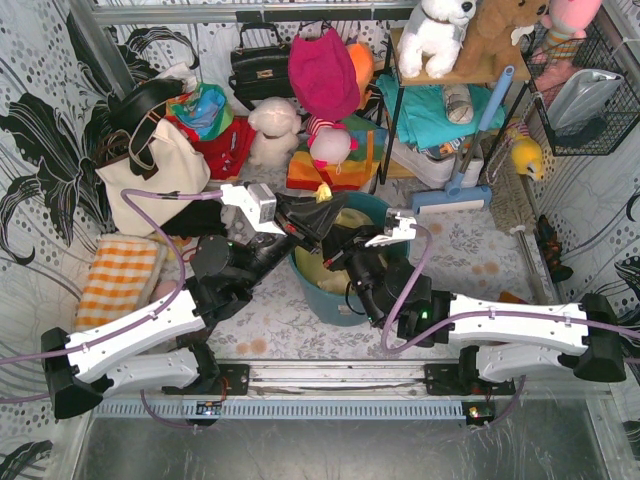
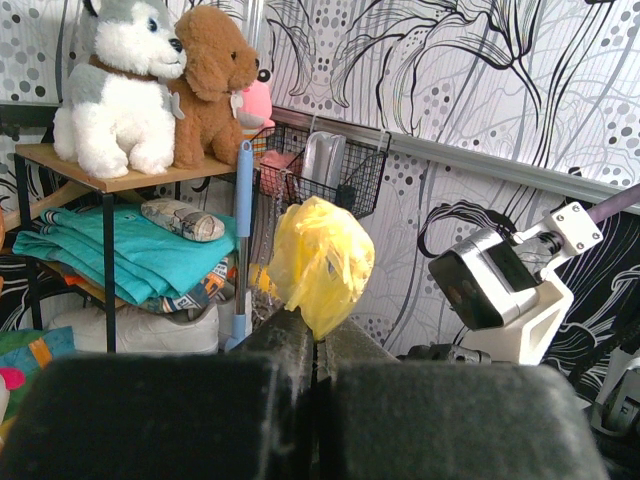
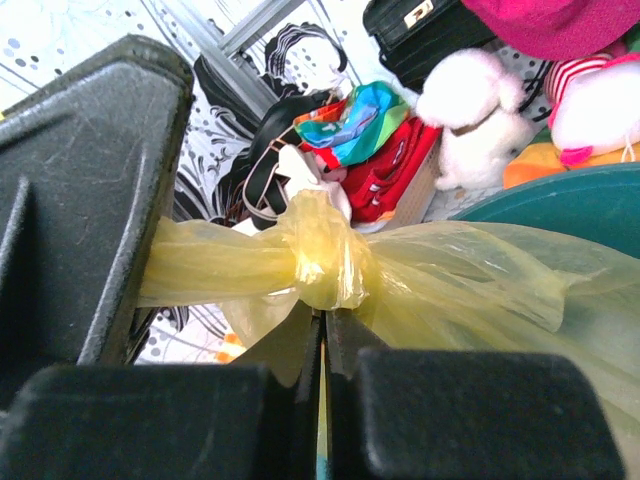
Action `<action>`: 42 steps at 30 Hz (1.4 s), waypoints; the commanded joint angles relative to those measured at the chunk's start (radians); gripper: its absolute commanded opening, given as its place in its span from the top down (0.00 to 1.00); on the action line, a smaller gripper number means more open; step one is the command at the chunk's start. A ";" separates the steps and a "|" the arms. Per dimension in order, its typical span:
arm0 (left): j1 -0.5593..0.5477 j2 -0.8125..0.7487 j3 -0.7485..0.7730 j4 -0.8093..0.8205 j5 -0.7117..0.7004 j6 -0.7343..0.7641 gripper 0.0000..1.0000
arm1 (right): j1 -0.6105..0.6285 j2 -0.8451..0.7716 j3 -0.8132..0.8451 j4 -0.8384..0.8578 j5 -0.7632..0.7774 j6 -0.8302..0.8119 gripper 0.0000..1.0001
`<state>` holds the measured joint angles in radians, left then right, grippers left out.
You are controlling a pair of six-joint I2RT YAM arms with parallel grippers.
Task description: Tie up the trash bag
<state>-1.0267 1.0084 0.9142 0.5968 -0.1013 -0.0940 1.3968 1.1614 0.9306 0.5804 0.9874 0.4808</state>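
- Two black two-finger grippers meet over a round teal plastic bin (image 1: 335, 305) that stands on the table between the arms.
- The thin, translucent yellow-green plastic trash bag (image 1: 348, 220) sits inside that bin, with its top gathered up above the rim.
- The left gripper (image 2: 315, 338) has its fingers pressed together on a tail of the bag. A crumpled puff of yellow film stands just beyond the fingertips.
- The right gripper (image 3: 322, 345) is clamped too, with a flap of the yellow film pinched in the thin seam between its pads.
- The right wrist view shows a tight wrapped knot (image 3: 322, 262) in the bag's neck, just above the right fingertips.
- From the knot, one band of film runs left to the other gripper's broad black finger. The rest fans out right toward the bin's teal wall.
- A cream canvas tote bag (image 1: 165, 170) leans at the back left, well apart from the bin.
- An orange-and-white checked cloth (image 1: 120, 278) lies just beside the left arm.
- A grey-and-white plush dog (image 2: 120, 90) and a brown plush dog (image 2: 215, 80) sit side by side, touching, on a wooden shelf.
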 commanded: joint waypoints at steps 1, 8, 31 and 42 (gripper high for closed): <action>0.002 -0.021 0.012 0.016 0.021 -0.011 1.00 | 0.005 0.019 -0.021 0.147 0.075 -0.094 1.00; 0.002 -0.023 0.015 0.005 0.023 -0.012 1.00 | 0.005 0.064 -0.052 0.342 0.137 -0.245 1.00; 0.002 -0.028 0.028 -0.023 -0.013 -0.001 0.83 | 0.005 0.097 -0.132 0.717 0.216 -0.540 1.00; 0.002 -0.097 0.074 -0.128 -0.038 0.024 0.23 | 0.005 0.068 -0.126 0.575 0.175 -0.422 1.00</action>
<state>-1.0267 0.9634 0.9268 0.5152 -0.1059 -0.0925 1.3987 1.2633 0.8055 1.2015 1.1751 -0.0032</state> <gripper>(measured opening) 0.735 0.003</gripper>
